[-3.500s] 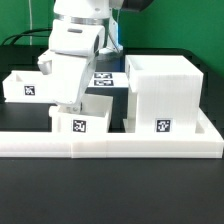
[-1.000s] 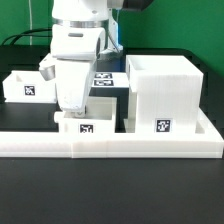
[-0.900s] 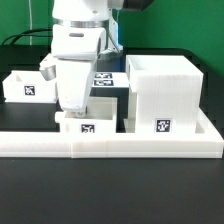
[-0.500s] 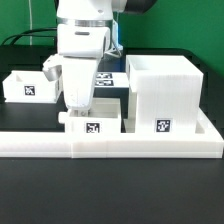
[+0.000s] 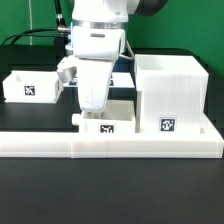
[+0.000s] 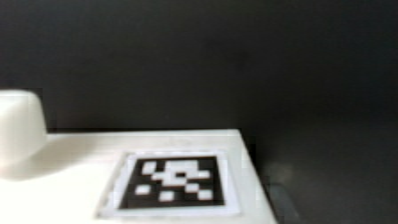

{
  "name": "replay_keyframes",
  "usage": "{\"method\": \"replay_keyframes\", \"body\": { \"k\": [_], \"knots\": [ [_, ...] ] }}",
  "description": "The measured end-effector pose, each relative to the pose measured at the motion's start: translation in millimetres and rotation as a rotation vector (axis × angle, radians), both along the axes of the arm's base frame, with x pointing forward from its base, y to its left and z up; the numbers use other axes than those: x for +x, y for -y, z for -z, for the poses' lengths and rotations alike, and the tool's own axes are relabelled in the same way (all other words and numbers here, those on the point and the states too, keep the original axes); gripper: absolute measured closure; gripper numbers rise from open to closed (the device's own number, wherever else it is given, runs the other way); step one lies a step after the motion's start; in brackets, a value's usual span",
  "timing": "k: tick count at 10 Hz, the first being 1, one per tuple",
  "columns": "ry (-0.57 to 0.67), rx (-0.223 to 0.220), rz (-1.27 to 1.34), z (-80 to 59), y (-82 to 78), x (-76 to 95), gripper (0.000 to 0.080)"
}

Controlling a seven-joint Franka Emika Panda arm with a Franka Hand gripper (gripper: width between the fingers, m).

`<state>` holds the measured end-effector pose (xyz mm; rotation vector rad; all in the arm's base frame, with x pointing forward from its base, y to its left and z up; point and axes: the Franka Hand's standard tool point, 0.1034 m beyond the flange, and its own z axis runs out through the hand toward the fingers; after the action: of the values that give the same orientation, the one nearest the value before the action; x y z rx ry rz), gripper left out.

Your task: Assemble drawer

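Nearest me, the wall (image 5: 60, 145) is running across the black surface (image 5: 110, 195). The small tray (image 5: 108, 127) is sitting right behind it, just beside the housing (image 5: 172, 90). The hand (image 5: 93, 110) is reaching down into that tray, and I cannot tell whether its fingers are spread or pinching. A skewed push is risking the tray jamming against the housing's corner or tipping on the wall. The other tray (image 5: 30, 87) is waiting farther back.

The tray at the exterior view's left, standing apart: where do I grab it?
I'd pinch a thin upright wall of the tray, coming straight down: it sits flat, open side up, so the rim is exposed with room inside and outside for a finger.
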<state>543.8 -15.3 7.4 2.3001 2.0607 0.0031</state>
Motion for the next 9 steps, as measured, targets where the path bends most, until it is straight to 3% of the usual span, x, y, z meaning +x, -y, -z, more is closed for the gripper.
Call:
{"method": "replay_keyframes", "body": {
  "k": [4,7,9],
  "knots": [
    [0.000,-0.001,0.002,0.1,-0.3,-0.9,0.0757],
    [-0.037,-0.043,-0.076,-2.4,-2.1,-6.5,0.0757],
    [-0.043,-0.046,-0.080,-2.7,-1.3,-6.5,0.0757]
  ]
}}
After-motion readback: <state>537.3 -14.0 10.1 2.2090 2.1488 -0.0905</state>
